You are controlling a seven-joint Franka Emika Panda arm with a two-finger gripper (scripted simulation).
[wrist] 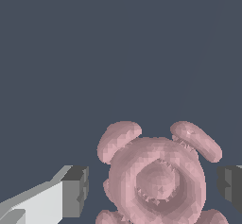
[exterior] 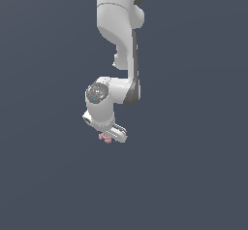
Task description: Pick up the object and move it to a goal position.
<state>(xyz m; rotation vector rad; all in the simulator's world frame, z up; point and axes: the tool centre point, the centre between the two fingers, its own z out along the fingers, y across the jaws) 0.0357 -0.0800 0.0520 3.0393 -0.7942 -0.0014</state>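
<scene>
Wrist view: looking straight down on the object [wrist: 156, 178], a pink lumpy piece with a ring-like centre and short rounded lobes, lying between the two dark pads [wrist: 75, 190] of the gripper [wrist: 153, 187]. Standing spread, both jaws, with a gap showing on each side of the pink body, so not yet pinching anything. Judging by its tiny bulk against the white hand: probably very light, easy to lift, and just as easy to nudge or flick away. Looking stiff rather than soft, with a faceted, bumpy skin that should be giving the pads some bite. Best taking hold across the round central ring, pads pressing on its opposite flanks, and avoiding the lobes, which could be twisting the piece as the jaws come together.

Exterior view: hanging from above, the white arm [exterior: 118, 40], elbow bent, wrist turned down so that the gripper [exterior: 109, 137] is pointing at the dark floor [exterior: 193, 175]. Peeking out just beneath the hand, the object [exterior: 105, 137], mostly hidden by it, sitting low at the fingertips.
</scene>
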